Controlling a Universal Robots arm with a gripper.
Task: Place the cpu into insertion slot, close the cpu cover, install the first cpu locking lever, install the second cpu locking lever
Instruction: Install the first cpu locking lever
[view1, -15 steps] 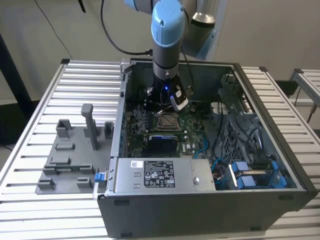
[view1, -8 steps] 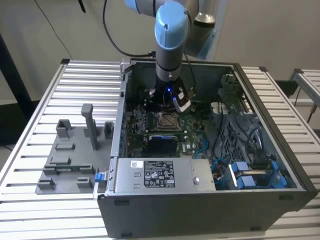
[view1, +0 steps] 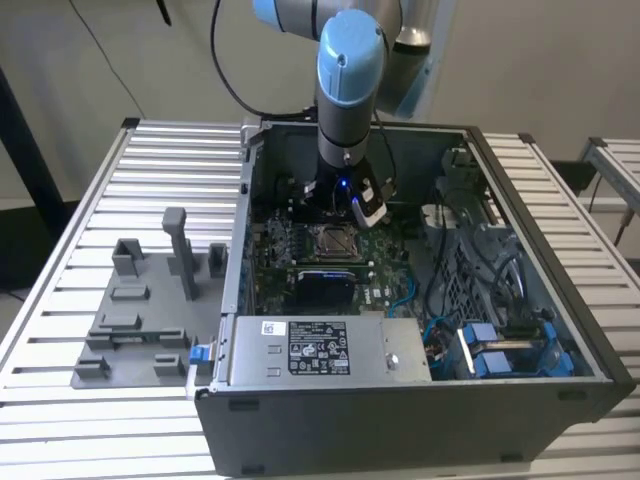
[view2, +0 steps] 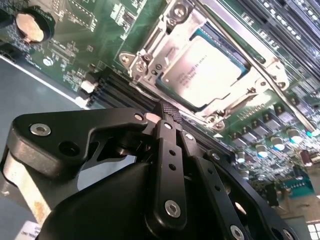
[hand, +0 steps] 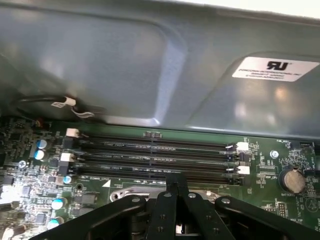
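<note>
Robot gripper (view2: 167, 112) poised just above a green circuit board (view2: 75, 55) in the second wrist view, its black fingers (view2: 166, 132) pressed together at the ribbed tips. Just beyond the tips, the cpu (view2: 202, 72), silvery top facing up, lies flat, framed by the silver cpu cover (view2: 152, 47). A thin metal lever rod (view2: 280, 87) runs along one side of the frame. A coin cell battery (view2: 30, 26) sits well apart, near the board's edge.

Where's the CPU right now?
In the second wrist view the chip lies on the green board, framed by the silver cover, just beyond the gripper. In the exterior view it's right by the arm.
</note>
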